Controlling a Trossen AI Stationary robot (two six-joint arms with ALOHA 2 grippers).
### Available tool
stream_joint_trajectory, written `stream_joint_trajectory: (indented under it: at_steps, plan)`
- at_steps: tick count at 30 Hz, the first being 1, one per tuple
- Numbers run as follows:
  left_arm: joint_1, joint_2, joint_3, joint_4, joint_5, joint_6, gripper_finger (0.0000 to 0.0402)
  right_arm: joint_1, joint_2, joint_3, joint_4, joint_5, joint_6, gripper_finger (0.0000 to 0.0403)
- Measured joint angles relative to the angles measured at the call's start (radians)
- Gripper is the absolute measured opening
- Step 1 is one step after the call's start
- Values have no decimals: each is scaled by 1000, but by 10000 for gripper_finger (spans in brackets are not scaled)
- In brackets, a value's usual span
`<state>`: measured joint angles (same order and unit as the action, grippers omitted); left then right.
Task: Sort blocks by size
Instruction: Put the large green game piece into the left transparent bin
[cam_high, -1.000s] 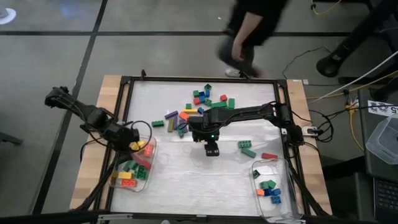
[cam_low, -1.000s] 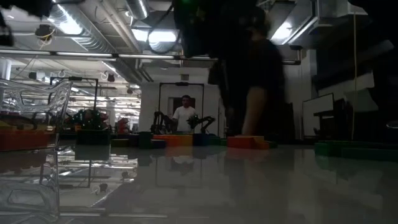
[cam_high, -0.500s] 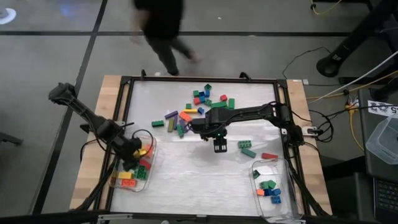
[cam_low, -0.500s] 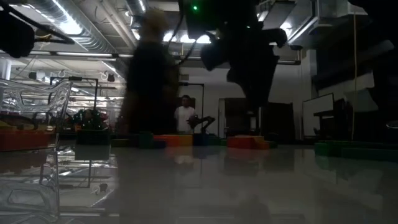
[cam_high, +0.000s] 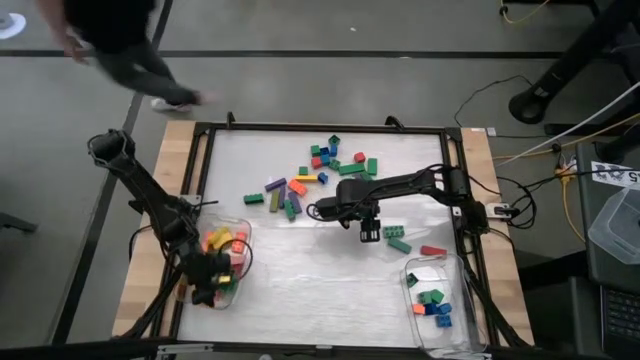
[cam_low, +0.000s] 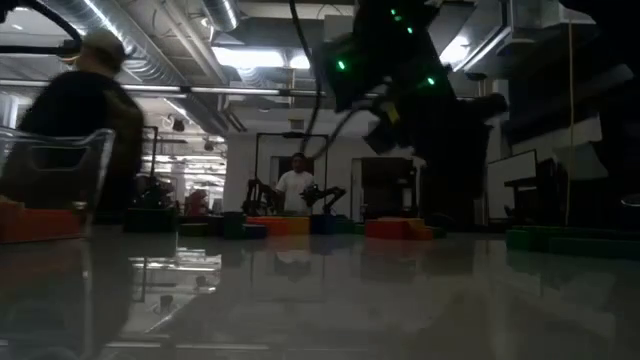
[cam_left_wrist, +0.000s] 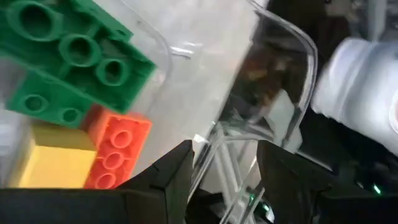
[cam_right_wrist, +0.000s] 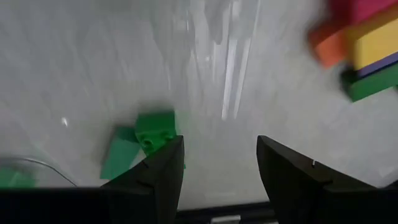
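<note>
The white tabletop (cam_high: 300, 270) is sitting inside a black frame, with lots of bare room across its near middle. A clear plastic tub (cam_high: 242, 268) at the left edge is holding long green, orange and yellow bricks (cam_left_wrist: 74, 50), and the left gripper (cam_high: 205, 290) is hanging over it, fingers apart, gripping nothing. A second clear tub (cam_high: 440, 330) is sitting at the near right corner. The loose pile of small coloured bricks (cam_high: 320, 165) is lying far centre. The right gripper (cam_high: 370, 233) is hovering mid-table, spread and empty, just beside two green bricks (cam_high: 396, 238).
</note>
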<state>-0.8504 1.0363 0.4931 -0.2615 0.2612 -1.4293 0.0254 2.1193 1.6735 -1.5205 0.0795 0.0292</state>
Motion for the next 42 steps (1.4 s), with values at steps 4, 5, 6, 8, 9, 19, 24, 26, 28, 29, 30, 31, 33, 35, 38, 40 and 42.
stream_joint_trajectory:
  at_steps: [4,5,6,8,9,19,24,26,28,29,30,31,33,35,38,40,42]
  plan:
    - [-3,10,0,83,58,62,168,0,0,-71,-3,-11,0,198]
    - [-3,10,0,93,61,77,168,0,0,-84,-4,-24,0,198]
    - [-3,10,0,102,62,83,168,0,0,-96,-3,-40,1,198]
    - [-3,10,0,109,62,95,168,0,0,-113,0,-63,1,198]
    - [-3,10,0,108,62,95,168,0,0,-118,0,-73,1,198]
    - [-3,10,0,108,23,95,168,7,-3,-139,53,-185,62,198]
    - [-3,10,0,108,22,95,168,23,-4,-200,70,-176,82,198]
    - [-3,10,0,108,22,95,168,35,-4,-227,103,-177,80,198]
    - [-3,10,0,108,21,95,168,43,-4,-250,121,-177,79,198]
    - [-3,10,0,108,21,95,168,45,-5,-260,131,-177,77,198]
    - [-3,10,0,108,21,95,168,49,-6,-270,143,-177,74,198]
    - [-3,10,0,108,21,95,168,49,-8,-277,157,-172,70,198]
    - [-3,10,0,108,20,95,168,49,-8,-288,202,-148,71,198]
    - [-3,10,0,107,20,95,168,47,-8,-295,215,-146,73,198]
    - [-3,10,1,113,19,95,168,47,-8,-295,223,-147,70,193]
    - [1,10,1,130,15,95,168,47,-8,-294,225,-150,70,179]
    - [2,10,1,153,13,99,168,47,-8,-294,227,-151,70,158]
